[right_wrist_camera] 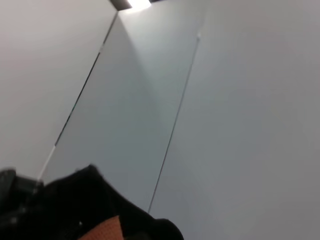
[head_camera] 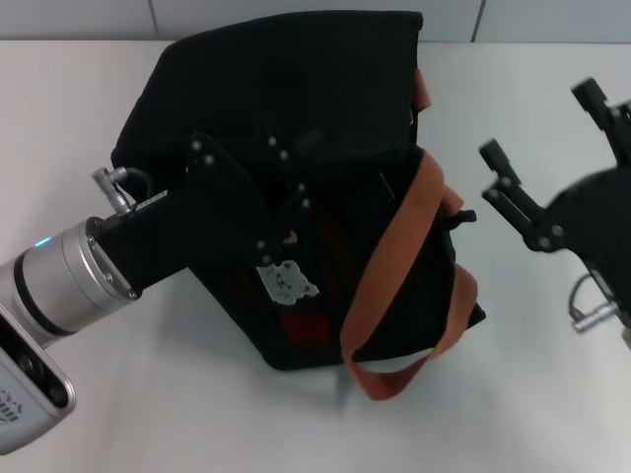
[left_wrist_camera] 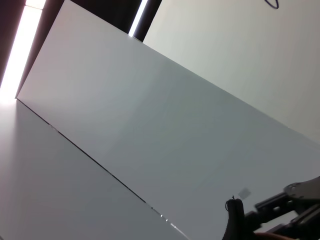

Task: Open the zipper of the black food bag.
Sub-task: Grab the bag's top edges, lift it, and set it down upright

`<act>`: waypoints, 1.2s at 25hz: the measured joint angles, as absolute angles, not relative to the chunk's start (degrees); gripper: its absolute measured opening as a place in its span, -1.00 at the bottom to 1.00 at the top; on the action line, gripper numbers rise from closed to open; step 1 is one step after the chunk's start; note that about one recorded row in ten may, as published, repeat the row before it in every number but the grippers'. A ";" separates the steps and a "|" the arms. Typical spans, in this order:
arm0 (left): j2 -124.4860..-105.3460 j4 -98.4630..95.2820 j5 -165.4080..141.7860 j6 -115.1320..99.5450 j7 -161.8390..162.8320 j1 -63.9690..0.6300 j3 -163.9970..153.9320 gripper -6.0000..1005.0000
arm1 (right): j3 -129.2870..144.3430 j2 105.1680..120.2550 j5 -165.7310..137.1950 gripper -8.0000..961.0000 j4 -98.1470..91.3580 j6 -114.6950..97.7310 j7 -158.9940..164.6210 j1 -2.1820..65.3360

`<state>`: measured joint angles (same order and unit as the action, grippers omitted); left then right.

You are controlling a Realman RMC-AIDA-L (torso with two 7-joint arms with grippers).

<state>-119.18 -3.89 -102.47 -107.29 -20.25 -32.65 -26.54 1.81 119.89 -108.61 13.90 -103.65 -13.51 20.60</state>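
Observation:
The black food bag lies on the white table, its front turned up with a small bear patch and red lettering. Two orange-brown handles drape over its right side. Against the black fabric I cannot make out the zipper. My left gripper reaches in from the left and grips the bag's raised fabric, black on black. To the right of the bag my right gripper hangs open, apart from it and holding nothing. The right wrist view catches a corner of the bag and a handle.
The white table spreads around the bag on all sides, with a tiled wall behind. The left wrist view shows mostly bare table, with a dark bag edge at its corner.

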 joint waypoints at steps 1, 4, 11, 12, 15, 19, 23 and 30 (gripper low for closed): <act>-119.18 -3.87 -102.49 -107.31 -20.31 -32.66 -26.90 -0.80 | 1.57 119.89 -108.61 0.75 14.80 -102.58 -18.30 21.82; -119.18 -3.80 -102.51 -107.33 -20.46 -32.66 -27.04 -0.80 | 1.56 119.89 -108.63 0.75 14.97 -100.64 -22.86 22.85; -119.18 -3.51 -102.56 -107.69 -20.98 -32.40 -27.20 -0.80 | 1.75 119.88 -109.03 0.76 14.71 -95.20 -37.67 23.89; -119.18 -3.51 -102.56 -107.75 -20.98 -32.40 -27.29 -0.80 | 1.75 119.88 -109.03 0.76 14.71 -95.20 -37.67 23.89; -119.18 -3.41 -102.57 -107.90 -21.00 -32.49 -27.58 -0.80 | 1.76 119.88 -109.07 0.76 15.45 -92.68 -43.30 24.65; -119.18 -3.04 -102.58 -107.92 -21.01 -32.79 -27.72 -0.80 | 1.90 119.88 -109.13 0.75 17.66 -92.64 -50.76 24.97; -119.17 -2.82 -102.58 -107.92 -21.03 -32.91 -27.87 -0.80 | 1.56 119.88 -109.16 0.76 20.03 -92.98 -55.96 25.01; -119.18 -2.25 -102.57 -107.92 -22.17 -32.82 -27.90 -0.80 | 1.46 119.88 -109.16 0.76 22.12 -100.93 -55.81 24.04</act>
<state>-119.18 -2.25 -102.57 -107.93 -22.17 -32.82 -27.90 1.46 119.88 -109.17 22.12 -100.93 -55.81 24.04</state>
